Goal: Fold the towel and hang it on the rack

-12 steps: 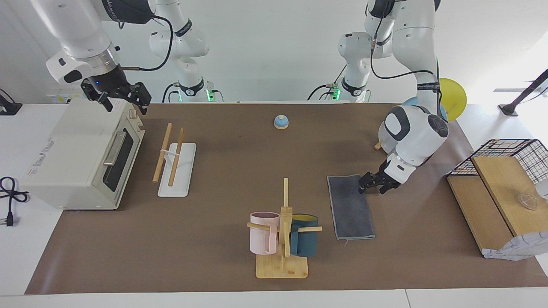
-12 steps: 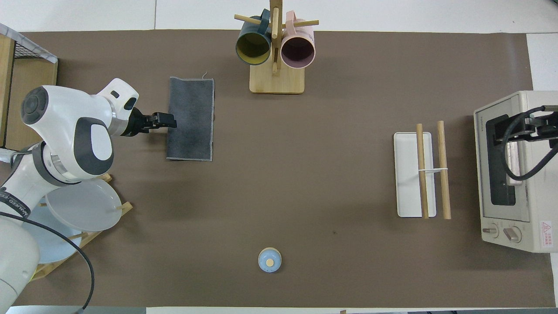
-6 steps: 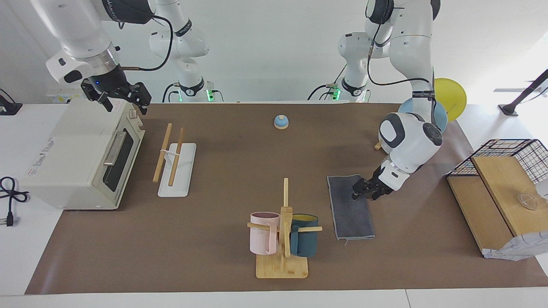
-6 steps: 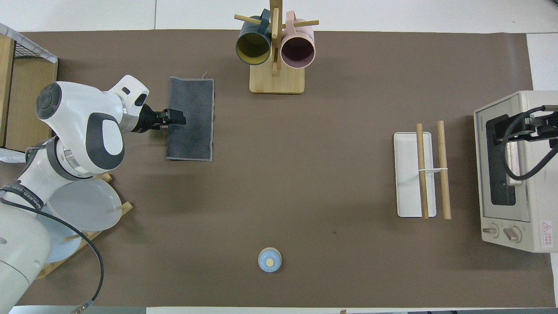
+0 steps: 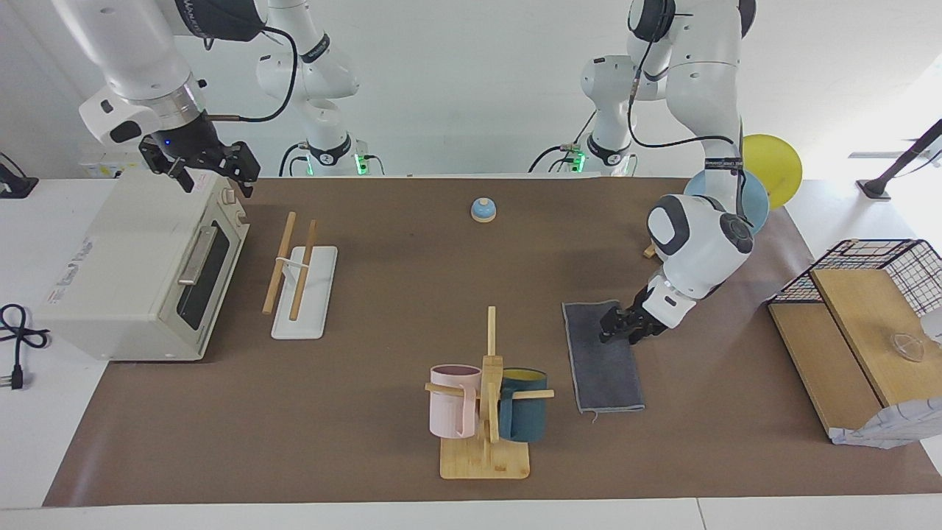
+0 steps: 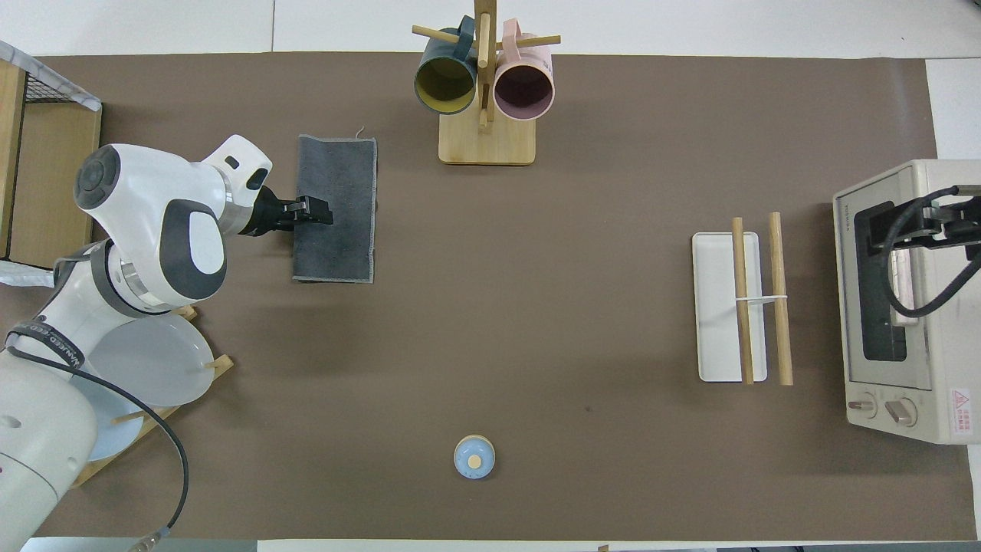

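Since a second ago the left tool point(image 5: 615, 333) has slid inward from the towel's edge to sit over the towel point(image 5: 603, 364), which lies folded, dark grey face up, beside the mug tree point(image 5: 488, 397). Likely a pickup is starting; its fingers are parted, not yet pinching cloth. Right tool point(image 5: 213, 169) waits, fingers spread, over the toaster oven point(image 5: 140, 272); the rack point(image 5: 298, 283) stands empty beside it.
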You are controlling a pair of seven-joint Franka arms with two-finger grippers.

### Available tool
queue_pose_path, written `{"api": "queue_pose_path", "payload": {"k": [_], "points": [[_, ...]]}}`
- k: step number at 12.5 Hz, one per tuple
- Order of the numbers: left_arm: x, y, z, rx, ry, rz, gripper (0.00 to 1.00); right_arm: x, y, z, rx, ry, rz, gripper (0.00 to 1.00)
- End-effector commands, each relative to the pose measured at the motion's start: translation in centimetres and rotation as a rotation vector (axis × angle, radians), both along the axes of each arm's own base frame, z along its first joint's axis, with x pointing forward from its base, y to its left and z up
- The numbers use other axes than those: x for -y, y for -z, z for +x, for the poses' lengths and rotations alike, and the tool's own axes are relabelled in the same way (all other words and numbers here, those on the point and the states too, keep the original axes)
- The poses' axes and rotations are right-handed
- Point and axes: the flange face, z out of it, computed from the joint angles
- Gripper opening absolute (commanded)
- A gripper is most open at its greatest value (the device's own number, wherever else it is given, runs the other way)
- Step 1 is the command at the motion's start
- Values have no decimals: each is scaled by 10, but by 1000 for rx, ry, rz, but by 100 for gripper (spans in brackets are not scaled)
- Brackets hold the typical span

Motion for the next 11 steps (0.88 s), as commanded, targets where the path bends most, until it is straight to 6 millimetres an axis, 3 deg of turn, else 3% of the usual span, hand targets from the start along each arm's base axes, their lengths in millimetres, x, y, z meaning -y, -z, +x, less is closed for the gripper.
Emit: {"api": "queue_pose_path", "payload": {"k": [1,3,5,8,9,11], "points": [[-3,5,0,-12,68,24,79,3,-2,-4,-12,-17,-1,100],[-6,4,-1,-37,116,37,79,1,0,-6,-27,-26,2,100],[-5,5,-2,-34,120,38,79,-13,5,-11,-47,-85,10,100],[-3,7,-5,-45,126,37,76,-25,15,-11,-24,-77,126,100],[-2,8,-6,-48,128,38,68,-26,18,-11,-19,-70,125,100],[-2,9,-7,-51,128,38,41,-27,21,-15,-22,-68,131,100]]}}
